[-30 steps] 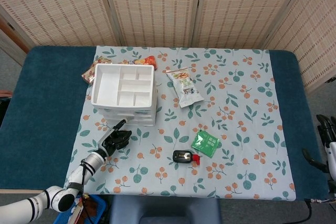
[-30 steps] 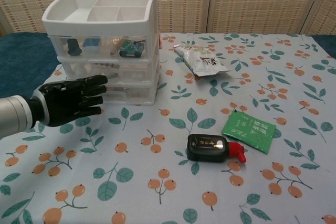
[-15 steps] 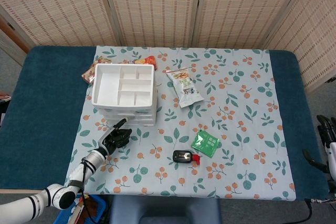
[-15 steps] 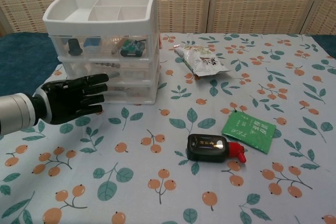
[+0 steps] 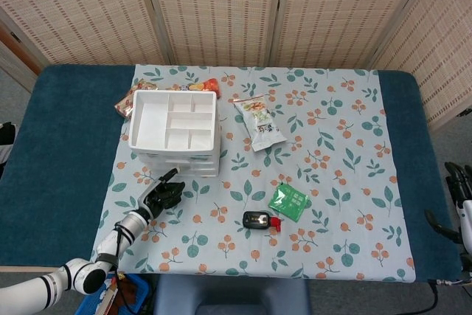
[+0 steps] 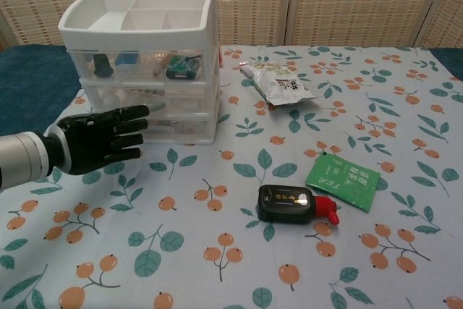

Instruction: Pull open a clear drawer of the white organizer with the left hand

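I'm on the approach, my left hand (image 6: 101, 140) empty with fingers extended toward the lower clear drawer (image 6: 177, 125) of the white organizer (image 6: 145, 30) at the far left, seemingly just short of touching, so next I hook its front edge and pull.

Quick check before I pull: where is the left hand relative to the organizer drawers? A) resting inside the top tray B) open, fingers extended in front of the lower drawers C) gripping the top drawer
B: the left hand shows spread fingers by the white organizer, holding nothing.
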